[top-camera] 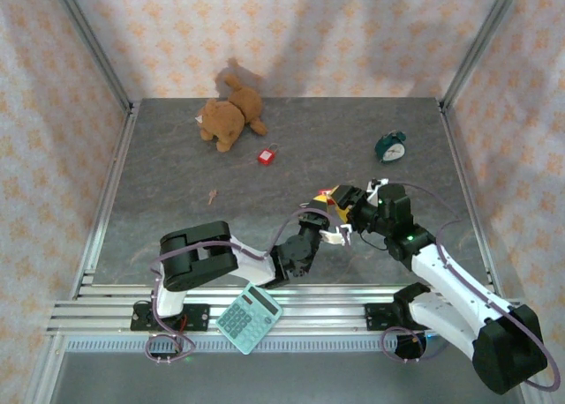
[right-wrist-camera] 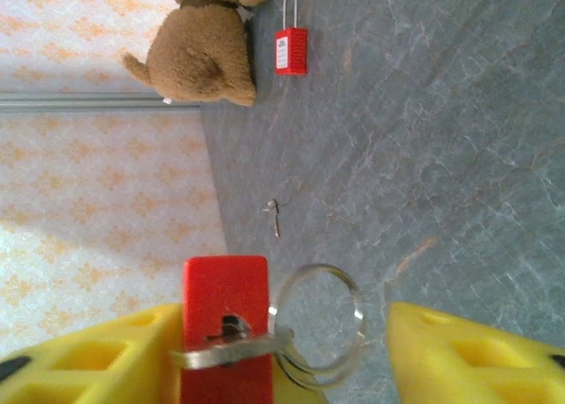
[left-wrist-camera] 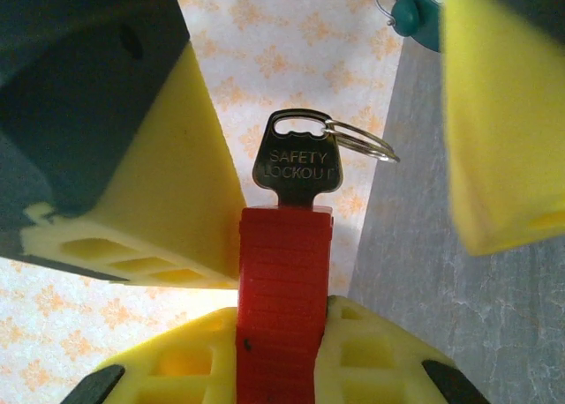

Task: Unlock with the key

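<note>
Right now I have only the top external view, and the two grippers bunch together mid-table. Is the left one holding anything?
Observer: Yes. In the left wrist view, the left gripper is shut on a red padlock.
Operator: Is the key in it?
Observer: The key sits in the keyhole with its head sticking out and a ring through it.
Operator: Has the right gripper grabbed the key?
Observer: Not yet. The right gripper is open, with one finger on each side of the key's head and a gap showing on both sides.
</note>
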Robot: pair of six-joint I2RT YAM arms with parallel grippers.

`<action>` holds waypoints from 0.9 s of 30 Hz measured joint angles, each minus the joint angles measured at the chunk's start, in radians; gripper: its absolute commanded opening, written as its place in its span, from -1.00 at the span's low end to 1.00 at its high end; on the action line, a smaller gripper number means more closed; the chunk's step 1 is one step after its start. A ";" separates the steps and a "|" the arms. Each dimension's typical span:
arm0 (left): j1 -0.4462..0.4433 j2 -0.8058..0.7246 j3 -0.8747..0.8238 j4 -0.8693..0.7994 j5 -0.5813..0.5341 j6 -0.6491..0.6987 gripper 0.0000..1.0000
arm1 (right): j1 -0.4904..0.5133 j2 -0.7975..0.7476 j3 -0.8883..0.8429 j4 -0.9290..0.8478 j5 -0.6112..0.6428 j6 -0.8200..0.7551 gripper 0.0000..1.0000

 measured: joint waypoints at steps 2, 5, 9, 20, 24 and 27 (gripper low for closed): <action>-0.002 0.013 0.005 0.005 0.000 0.006 -0.81 | 0.000 0.000 0.000 0.006 0.000 0.005 -0.18; -0.004 0.025 0.007 0.005 0.000 0.007 -0.81 | 0.002 0.000 0.000 0.009 0.000 0.011 -0.39; -0.004 0.034 0.010 0.013 -0.004 0.006 -0.78 | 0.002 -0.001 -0.001 0.010 0.000 0.015 -0.53; -0.004 0.035 0.018 0.031 -0.015 0.019 0.01 | 0.004 -0.015 -0.001 0.011 0.011 0.015 -0.62; -0.005 0.027 0.006 0.038 -0.025 0.015 0.27 | 0.005 -0.015 -0.001 0.006 0.023 0.008 -0.63; -0.022 -0.019 -0.042 0.038 -0.024 0.007 0.43 | 0.011 -0.015 -0.001 0.002 0.023 -0.004 -0.64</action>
